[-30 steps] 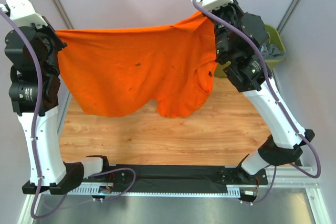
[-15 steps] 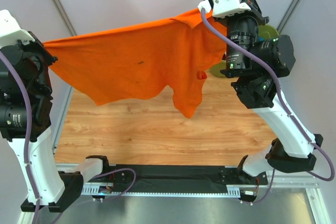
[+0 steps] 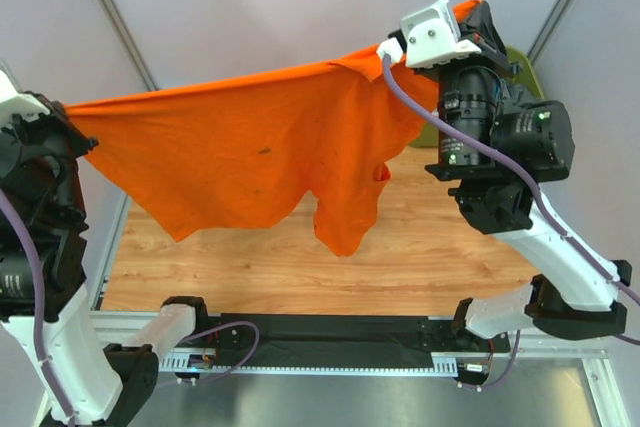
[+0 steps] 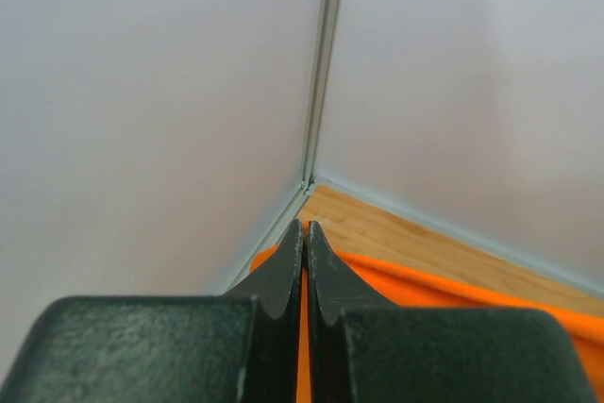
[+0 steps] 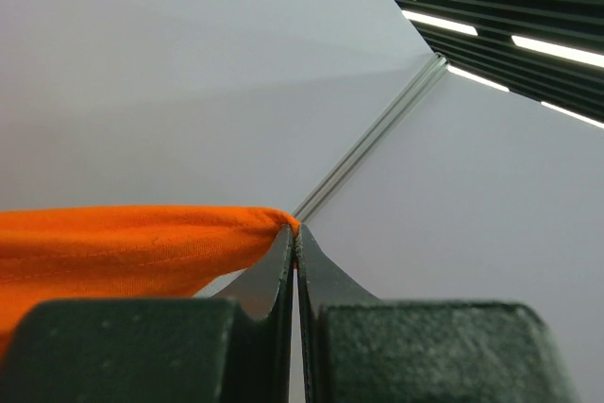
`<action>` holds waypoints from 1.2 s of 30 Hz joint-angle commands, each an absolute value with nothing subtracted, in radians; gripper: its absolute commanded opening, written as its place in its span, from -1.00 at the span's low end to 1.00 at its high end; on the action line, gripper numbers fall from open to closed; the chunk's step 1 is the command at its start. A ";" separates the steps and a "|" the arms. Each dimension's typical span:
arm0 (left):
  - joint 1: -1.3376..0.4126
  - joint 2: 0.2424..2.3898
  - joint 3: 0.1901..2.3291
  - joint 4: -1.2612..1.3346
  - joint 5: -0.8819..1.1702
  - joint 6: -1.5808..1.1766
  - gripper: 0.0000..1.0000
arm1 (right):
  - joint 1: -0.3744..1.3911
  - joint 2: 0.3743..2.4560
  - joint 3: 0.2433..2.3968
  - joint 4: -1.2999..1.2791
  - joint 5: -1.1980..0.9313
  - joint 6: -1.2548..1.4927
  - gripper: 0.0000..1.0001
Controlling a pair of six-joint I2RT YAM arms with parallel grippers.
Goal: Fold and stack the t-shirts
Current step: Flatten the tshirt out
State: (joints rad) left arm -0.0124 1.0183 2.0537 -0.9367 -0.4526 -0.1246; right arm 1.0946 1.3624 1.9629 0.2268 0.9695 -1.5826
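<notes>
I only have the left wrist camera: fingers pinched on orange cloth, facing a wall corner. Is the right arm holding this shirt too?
Observer: Yes. The right gripper is shut on another edge of the t-shirt.
Operator: Is the cloth bunched or spread?
Observer: Spread. In the top view it hangs as a wide sheet between that gripper and the left gripper, with a loose flap dangling lowest, right of centre.
Operator: Anything behind the right side?
Observer: An olive-green tub, mostly hidden by the right arm.
</notes>
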 commanded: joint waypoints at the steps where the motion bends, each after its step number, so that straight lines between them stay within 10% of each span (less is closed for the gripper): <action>1: -0.006 0.964 2.082 -0.976 -0.479 -0.097 -1.00 | 1.126 1.269 1.908 0.388 1.072 -1.745 -0.99; 14: -0.006 0.914 2.068 -1.051 -0.528 -0.080 -1.00 | 1.146 1.140 1.775 0.555 1.203 -1.879 -0.99; 26: -0.006 1.256 1.895 -0.962 -0.511 -0.095 -1.00 | 0.725 1.304 1.772 -0.286 0.861 -0.815 -0.99; 36: -0.006 1.584 1.747 -0.721 -0.549 -0.132 -1.00 | 0.497 1.653 1.695 -0.259 0.624 -0.546 -0.99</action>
